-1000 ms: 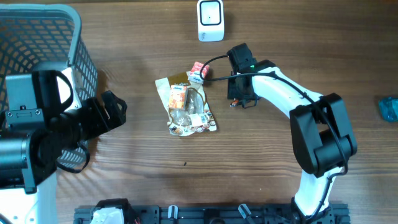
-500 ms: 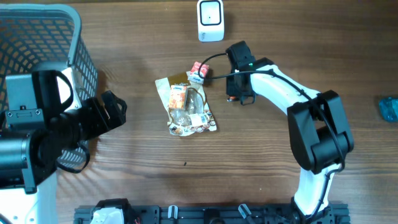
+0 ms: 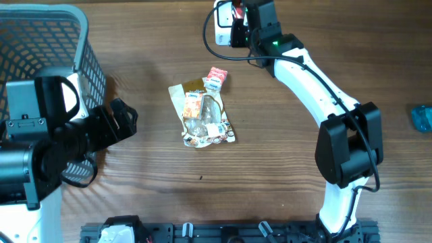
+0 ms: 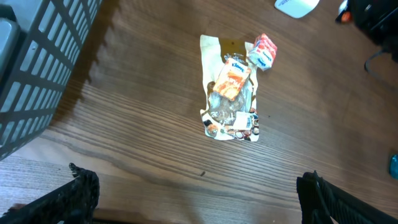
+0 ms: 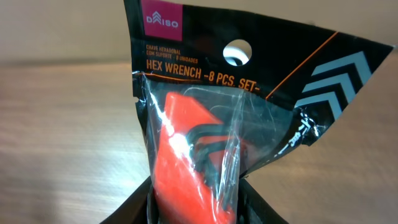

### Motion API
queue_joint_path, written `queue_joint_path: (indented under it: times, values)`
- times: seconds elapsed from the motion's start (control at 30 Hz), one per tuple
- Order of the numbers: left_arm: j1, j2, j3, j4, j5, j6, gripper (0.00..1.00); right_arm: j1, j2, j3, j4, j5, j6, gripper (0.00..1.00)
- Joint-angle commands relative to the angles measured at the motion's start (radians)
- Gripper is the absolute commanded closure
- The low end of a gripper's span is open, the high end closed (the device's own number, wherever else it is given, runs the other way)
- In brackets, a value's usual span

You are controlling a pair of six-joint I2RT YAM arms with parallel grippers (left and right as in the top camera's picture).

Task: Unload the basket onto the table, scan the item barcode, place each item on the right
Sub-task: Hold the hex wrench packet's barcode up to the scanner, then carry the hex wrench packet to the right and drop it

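Note:
My right gripper [image 5: 199,202] is shut on a black bag labelled as a hex wrench set [image 5: 205,118], with an orange holder inside; its fingers [image 5: 134,208] press both sides of the bag. In the overhead view the right gripper [image 3: 248,19] holds the bag [image 3: 236,9] right beside the white scanner [image 3: 221,28] at the table's far edge. No barcode shows in any view. My left gripper [image 4: 202,202] hangs open over bare wood, near the basket [image 3: 40,34], with nothing between its fingers [image 4: 81,193].
A snack pouch [image 3: 202,116] with an orange tissue pack [image 3: 194,104] on it and a small red-white pack [image 3: 216,77] lie mid-table. A grey plastic basket [image 4: 37,68] stands at the left. A teal object [image 3: 422,118] sits at the right edge.
The right arm has swung from the table beside the small red-white pack up to the scanner, carrying the hex wrench bag. Its jaws narrowed onto the bag. The left arm has not moved.

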Motion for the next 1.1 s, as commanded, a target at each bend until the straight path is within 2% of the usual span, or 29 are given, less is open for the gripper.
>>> queue_joint_path:
  times: [0.0,0.17,0.33,0.63,0.77,0.87,1.07]
  values:
    - [-0.005,0.003,0.009,0.003,-0.002,0.013,0.0,-0.001,0.034,0.022,0.112,-0.066,0.026,0.81]
    - [-0.005,0.003,0.009,0.003,-0.002,0.013,0.0,-0.001,0.101,0.022,0.295,-0.064,0.034,0.81]
    - [-0.005,0.003,0.009,0.003,-0.002,0.013,0.0,-0.001,0.183,0.022,0.409,-0.021,0.053,0.8]
    - [-0.005,0.003,0.009,0.003,-0.002,0.013,0.0,-0.009,0.19,0.022,0.415,0.039,0.052,0.79]
    - [-0.005,0.003,0.009,0.003,-0.002,0.013,0.0,-0.073,0.099,0.022,0.303,0.12,0.183,0.8]
    - [-0.005,0.003,0.009,0.003,-0.002,0.013,0.0,-0.172,0.007,0.022,0.17,0.165,0.218,0.8]
    - [-0.005,0.003,0.009,0.003,-0.002,0.013,0.0,-0.49,-0.102,0.022,-0.201,0.214,0.257,0.79]
